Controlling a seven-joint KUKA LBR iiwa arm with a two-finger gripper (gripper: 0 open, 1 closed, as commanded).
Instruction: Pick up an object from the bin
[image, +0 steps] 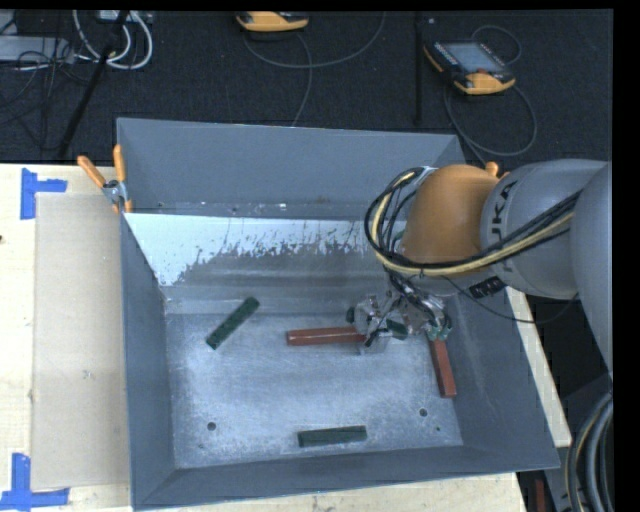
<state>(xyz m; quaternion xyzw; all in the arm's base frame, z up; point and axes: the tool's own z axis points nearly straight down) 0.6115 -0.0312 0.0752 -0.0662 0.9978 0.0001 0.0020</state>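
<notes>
End effector (383, 326) sits low in bin (200, 180), at right end of brown bar (318, 338) mid-floor. Open or closed: can't tell. Bar looks flat on floor, so prob. nothing lifted yet; grasp & lift left.

In the grey metal bin (145, 380) I see four pieces lying apart on the floor. The dark green flat bar (232, 323) lies tilted at the left. The reddish-brown flat stick (322, 337) lies across the middle, its right end at my gripper (378, 330). A second reddish-brown stick (443, 368) lies just right of the gripper, pointing toward the near wall. A second dark green bar (332, 436) lies along that near wall.
</notes>
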